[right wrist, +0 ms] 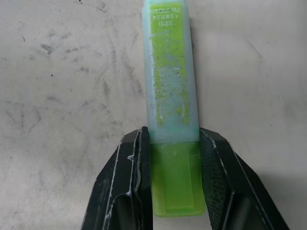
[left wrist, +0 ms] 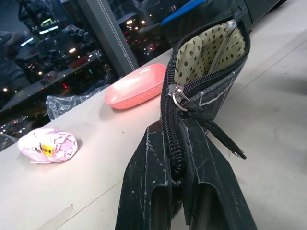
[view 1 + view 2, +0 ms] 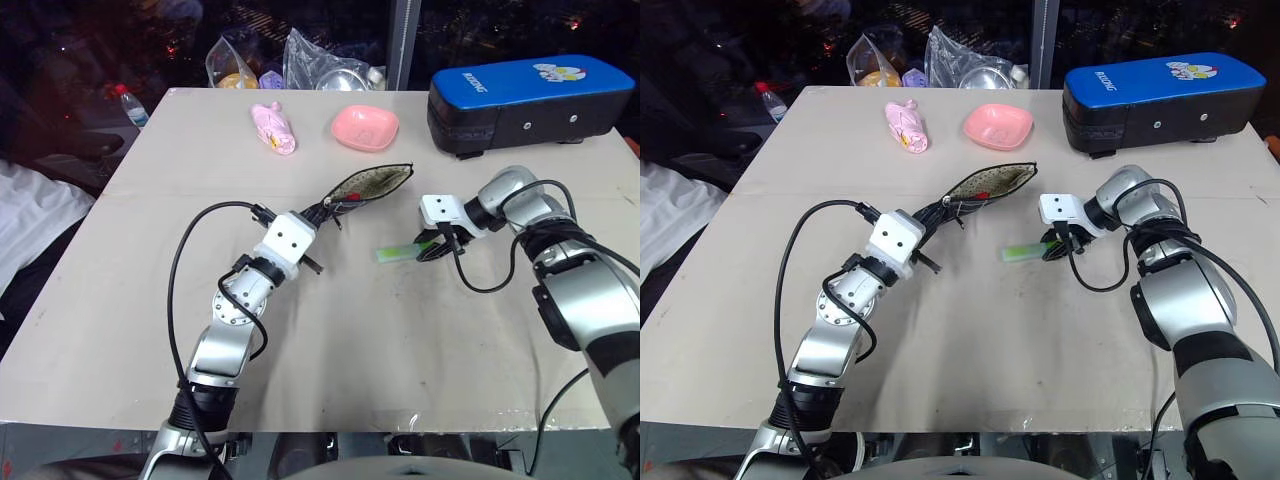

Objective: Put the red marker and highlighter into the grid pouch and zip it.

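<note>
The grid pouch (image 3: 372, 184) lies near the table's middle with its mouth gaping and its dotted lining (image 2: 211, 52) showing. My left gripper (image 3: 322, 212) is shut on the pouch's zipper edge beside the metal pull (image 2: 176, 96). A small red tip (image 3: 352, 199) shows at the pouch's mouth; whether it is the red marker I cannot tell. The light green highlighter (image 3: 395, 253) lies flat on the table to the right of the pouch. My right gripper (image 1: 172, 136) is shut on its translucent cap end, one finger pressed against each side.
A big blue-and-black hard case (image 3: 530, 100) stands at the back right. A pink bowl (image 3: 365, 127) and a pink wrapped bundle (image 3: 272, 128) sit behind the pouch. Plastic bags (image 3: 300, 62) and a bottle (image 3: 132, 105) lie past the table's far edge.
</note>
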Robot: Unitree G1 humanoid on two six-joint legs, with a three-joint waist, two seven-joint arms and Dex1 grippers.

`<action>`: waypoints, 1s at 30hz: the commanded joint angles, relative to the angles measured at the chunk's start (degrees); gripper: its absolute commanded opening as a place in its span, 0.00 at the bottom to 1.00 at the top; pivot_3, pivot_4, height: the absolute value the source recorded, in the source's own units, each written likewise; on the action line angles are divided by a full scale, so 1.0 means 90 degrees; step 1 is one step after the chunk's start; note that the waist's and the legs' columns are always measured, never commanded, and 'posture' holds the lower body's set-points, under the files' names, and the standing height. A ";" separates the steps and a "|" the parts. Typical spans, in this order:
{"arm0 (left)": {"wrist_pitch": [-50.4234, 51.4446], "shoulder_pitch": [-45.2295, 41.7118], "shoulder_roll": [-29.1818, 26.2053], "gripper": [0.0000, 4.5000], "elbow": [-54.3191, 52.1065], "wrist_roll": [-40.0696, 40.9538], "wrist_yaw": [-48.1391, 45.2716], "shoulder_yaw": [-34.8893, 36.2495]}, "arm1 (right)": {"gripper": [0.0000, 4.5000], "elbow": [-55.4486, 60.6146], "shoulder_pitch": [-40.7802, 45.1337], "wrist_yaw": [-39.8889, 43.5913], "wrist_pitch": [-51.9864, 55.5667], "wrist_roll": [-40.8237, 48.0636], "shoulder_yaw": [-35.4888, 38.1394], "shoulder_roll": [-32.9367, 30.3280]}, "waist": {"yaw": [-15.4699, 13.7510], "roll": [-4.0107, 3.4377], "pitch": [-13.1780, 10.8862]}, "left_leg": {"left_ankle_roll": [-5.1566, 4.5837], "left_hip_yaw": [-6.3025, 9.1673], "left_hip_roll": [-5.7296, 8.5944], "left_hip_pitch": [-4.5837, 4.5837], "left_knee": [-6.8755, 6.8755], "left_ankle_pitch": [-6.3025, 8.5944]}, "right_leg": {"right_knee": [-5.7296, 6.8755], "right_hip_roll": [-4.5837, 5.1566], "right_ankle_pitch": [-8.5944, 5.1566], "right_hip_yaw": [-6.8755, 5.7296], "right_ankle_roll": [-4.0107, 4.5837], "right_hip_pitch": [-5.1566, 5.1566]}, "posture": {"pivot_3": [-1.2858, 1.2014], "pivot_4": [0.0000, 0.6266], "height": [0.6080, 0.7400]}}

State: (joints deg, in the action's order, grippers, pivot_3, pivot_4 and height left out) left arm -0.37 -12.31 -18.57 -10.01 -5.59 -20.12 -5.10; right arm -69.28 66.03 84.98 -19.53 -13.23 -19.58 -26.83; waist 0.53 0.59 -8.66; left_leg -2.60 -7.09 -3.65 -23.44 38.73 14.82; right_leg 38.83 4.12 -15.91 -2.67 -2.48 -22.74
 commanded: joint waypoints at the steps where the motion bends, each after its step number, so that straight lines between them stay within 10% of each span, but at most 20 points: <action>1: -0.0119 -0.0165 -0.0002 0.00 -0.0136 -0.0004 -0.0028 -0.0038 | 0.17 0.0726 -0.0123 -0.0019 -0.0157 0.0398 0.0423 -0.0281 | 0.0011 0.0000 -0.0001 | 0.0000 0.0000 0.0000 -0.0005 0.0000 0.0000 | 0.0000 0.0001 0.0000 0.0000 0.0000 -0.0004 | 0.52 0.24 1.00; 12: -0.0268 -0.0458 0.0019 0.00 0.0307 0.0093 -0.0250 -0.0153 | 0.17 0.5255 -0.0952 -0.0669 0.1205 0.1004 0.1204 -0.1490 | 0.0010 -0.0017 -0.0012 | 0.0000 -0.0007 -0.0005 -0.0036 -0.0001 0.0000 | -0.0001 -0.0006 0.0000 0.0008 -0.0001 -0.0045 | 0.52 0.24 1.00; 30: -0.0622 -0.0852 0.0122 0.00 0.0892 0.0109 -0.0432 -0.0290 | 0.17 0.5222 -0.0470 -0.3007 0.0313 -0.1365 -0.0183 -0.1011 | 0.0026 -0.0016 -0.0013 | 0.0000 -0.0032 -0.0002 -0.0033 -0.0001 -0.0001 | 0.0002 -0.0012 -0.0001 0.0017 -0.0002 -0.0048 | 0.52 0.24 1.00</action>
State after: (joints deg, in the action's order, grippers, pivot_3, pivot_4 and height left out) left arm -4.39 -19.30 -17.67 -0.66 -4.88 -24.01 -7.41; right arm -22.72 59.05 59.95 -16.69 -24.16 -21.45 -36.31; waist 0.76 0.44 -8.78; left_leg -2.60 -7.40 -3.67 -23.74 38.72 14.82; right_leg 38.85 4.01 -15.91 -2.52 -2.51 -23.17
